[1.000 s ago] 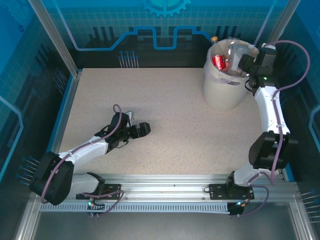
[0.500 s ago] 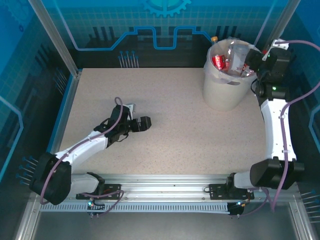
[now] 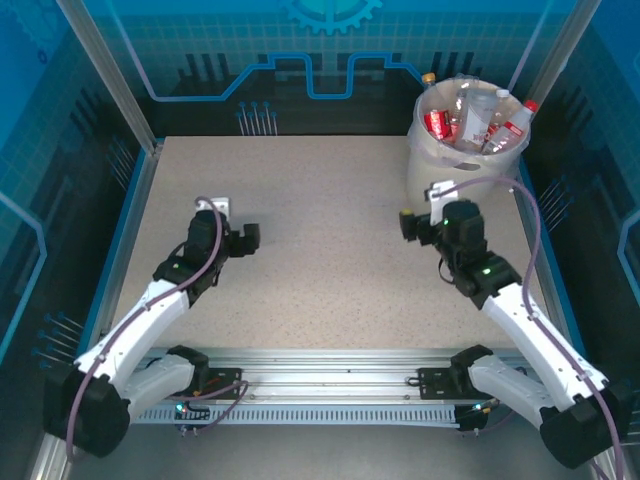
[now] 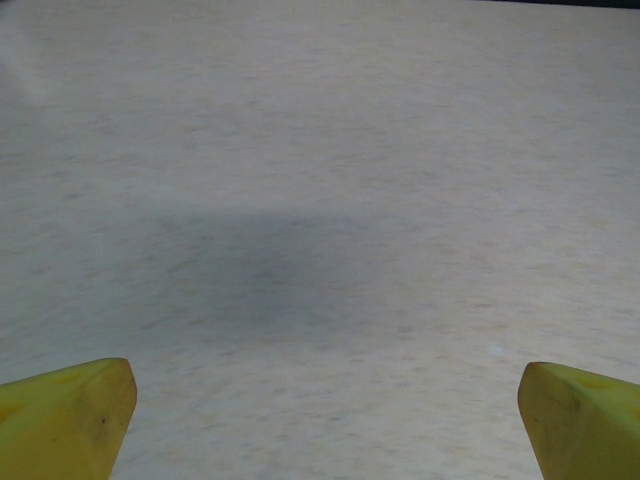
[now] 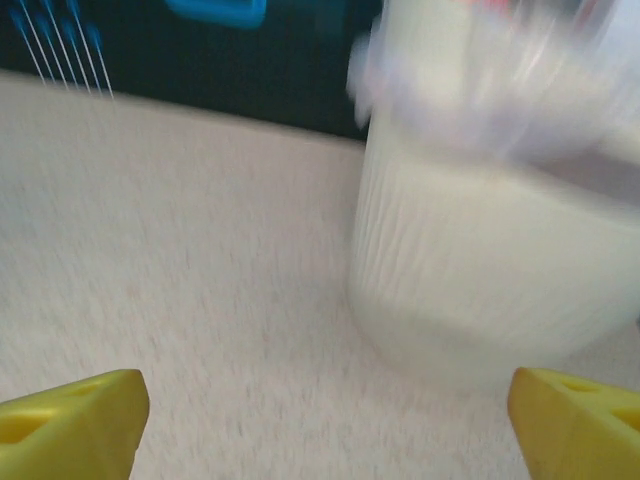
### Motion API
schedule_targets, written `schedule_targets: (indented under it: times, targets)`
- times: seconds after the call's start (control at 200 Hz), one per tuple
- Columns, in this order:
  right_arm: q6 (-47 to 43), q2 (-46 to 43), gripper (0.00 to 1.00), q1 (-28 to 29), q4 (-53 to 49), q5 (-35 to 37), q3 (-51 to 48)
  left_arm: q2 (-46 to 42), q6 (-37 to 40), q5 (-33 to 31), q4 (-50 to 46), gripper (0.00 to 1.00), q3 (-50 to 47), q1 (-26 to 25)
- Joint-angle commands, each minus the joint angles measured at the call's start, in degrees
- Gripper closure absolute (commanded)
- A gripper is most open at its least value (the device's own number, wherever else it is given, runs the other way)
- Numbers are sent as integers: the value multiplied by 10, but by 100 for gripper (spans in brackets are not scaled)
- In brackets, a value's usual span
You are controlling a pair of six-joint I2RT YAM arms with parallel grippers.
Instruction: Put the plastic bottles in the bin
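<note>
Several bottles, overhead view: small clear plastic bottles [image 3: 470, 120], mostly red-labelled, heaped in the round cream plastic bin [image 3: 440, 190] at the speckled counter's [image 3: 330, 200] far right corner.
Arms, overhead view: left jaws over bare counter mid-left; right jaws just in front of the bin, apart from it.
Change, overhead view: right arm has left the bin's rim; a red-capped bottle [image 3: 518, 113] now leans there; left arm shifted left.
Left wrist view: yellow fingertips [image 4: 70, 415] spread wide, nothing between; matte counter, soft shadow.
Right wrist view: yellow fingertips [image 5: 70, 415] wide, empty; ribbed bin wall blurred ahead.
</note>
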Motion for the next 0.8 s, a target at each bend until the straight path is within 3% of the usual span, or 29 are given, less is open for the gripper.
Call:
schedule_targets:
  times: [0.0, 0.085, 0.25, 0.5, 0.56, 0.65, 0.695, 0.795]
  targets:
    - [-41, 14, 0, 5, 111, 34, -93, -25, 37, -50, 77, 1, -73, 48]
    - [-62, 52, 0, 2, 228, 49, -150, -21, 38, -43, 168, 1, -123, 84]
    - [-76, 163, 0, -25, 356, 48, -179, 62, 32, -6, 302, 1, -163, 137]
    - [-141, 283, 0, -60, 580, 38, -207, 169, 72, 28, 454, 1, -166, 153]
    - [-124, 286, 0, -70, 540, 29, -187, 189, 81, 30, 487, 1, -162, 156]
    - [-97, 301, 0, -92, 607, -23, -205, 209, 85, 41, 493, 1, -149, 157]
    - [-90, 322, 0, -96, 645, -12, -213, 213, 88, 52, 492, 1, -146, 158]
    - [-63, 318, 0, -121, 642, -47, -220, 211, 92, 73, 498, 1, -151, 158]
